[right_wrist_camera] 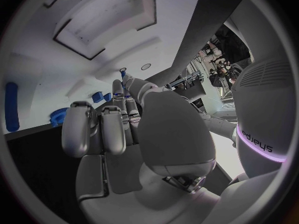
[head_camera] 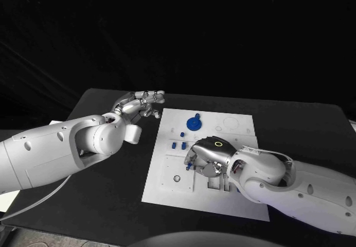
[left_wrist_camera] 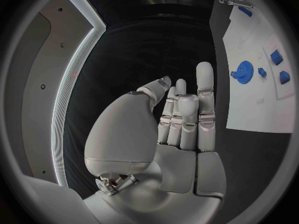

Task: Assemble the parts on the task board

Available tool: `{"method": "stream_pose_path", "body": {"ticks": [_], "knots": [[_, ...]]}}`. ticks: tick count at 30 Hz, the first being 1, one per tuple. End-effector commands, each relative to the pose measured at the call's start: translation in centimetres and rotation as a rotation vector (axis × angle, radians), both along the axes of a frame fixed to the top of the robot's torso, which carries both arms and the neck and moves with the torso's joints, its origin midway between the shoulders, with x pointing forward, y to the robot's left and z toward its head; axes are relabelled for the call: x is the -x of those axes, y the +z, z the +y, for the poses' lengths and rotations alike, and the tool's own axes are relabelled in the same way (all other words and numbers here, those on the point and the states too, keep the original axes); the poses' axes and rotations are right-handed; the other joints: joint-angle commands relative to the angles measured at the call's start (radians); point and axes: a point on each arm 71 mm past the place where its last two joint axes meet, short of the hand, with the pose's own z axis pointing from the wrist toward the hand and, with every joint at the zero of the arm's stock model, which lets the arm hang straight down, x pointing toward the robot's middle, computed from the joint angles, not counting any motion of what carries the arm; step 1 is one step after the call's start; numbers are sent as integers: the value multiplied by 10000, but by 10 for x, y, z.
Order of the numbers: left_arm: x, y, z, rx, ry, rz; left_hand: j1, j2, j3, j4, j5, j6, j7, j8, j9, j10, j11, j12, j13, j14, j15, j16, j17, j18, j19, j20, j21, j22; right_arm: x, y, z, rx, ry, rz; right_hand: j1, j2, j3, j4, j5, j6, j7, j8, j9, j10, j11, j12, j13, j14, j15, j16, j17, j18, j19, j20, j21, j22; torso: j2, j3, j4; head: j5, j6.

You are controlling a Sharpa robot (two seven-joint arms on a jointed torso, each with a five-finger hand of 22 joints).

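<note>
Right hand [head_camera: 208,157] lies palm-down over the middle of the white board [head_camera: 167,180], its back hiding whatever sits beneath it. A small blue piece [head_camera: 189,164] shows at its fingertips on the 9 o'clock side; the fingers pinch it. In the right wrist view the same hand [right_wrist_camera: 134,134] has its fingers curled forward over the board [right_wrist_camera: 37,79], with a blue tip [right_wrist_camera: 122,74] just past the longest finger.

Left hand [head_camera: 143,105] hovers over the black table [head_camera: 96,206] just off the board's corner at about 10 o'clock from the board's centre, holding nothing. The left wrist view shows that hand [left_wrist_camera: 177,129] with its fingers straight, close together and free of any object.

On the board, a blue gear [head_camera: 193,123] lies toward 12 o'clock, and three small blue blocks [head_camera: 179,140] sit just below it, between the gear and the right hand. The left wrist view shows the gear [left_wrist_camera: 243,70] with its teeth plain, which the head view does not resolve, plus three blue blocks [left_wrist_camera: 279,64] beside it. The right wrist view shows recessed rectangular pockets [right_wrist_camera: 102,22] in the board and a long blue bar [right_wrist_camera: 11,107] near its edge, the bar mostly hidden under the arm in the head view.

Writing on the right forearm [right_wrist_camera: 261,144], beside a glowing purple band, is only partly readable.
</note>
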Motion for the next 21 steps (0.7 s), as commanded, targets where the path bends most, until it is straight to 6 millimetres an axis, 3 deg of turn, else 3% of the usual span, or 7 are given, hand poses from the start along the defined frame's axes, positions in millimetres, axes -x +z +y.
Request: {"method": "stream_pose_path", "body": {"ticks": [1,21], "knots": [[0,1,-2,120,-140,-28,10,61,-65,-5,0,-47,10,-20,-6,-51,-10,35,9,-67,-5,-19,-9,170,-49,29,-69,-9,1,-1,2,140,207,-54,-106,15,64,-2,44,29,43,59,15,48,9,15,5,544,-70,39,7,38,18,-13,38,-14,-9,-3,0,23,-27],[1,1,-3,132,-195,0,10,61,-65,-5,0,-47,10,-20,-6,-51,-10,35,9,-67,-5,-19,-9,170,-49,29,-69,-9,0,-7,5,671,246,92,-144,14,67,-21,14,19,58,51,17,38,24,5,-11,540,-61,29,-16,44,3,-13,19,-52,-9,-9,1,66,-61]]}}
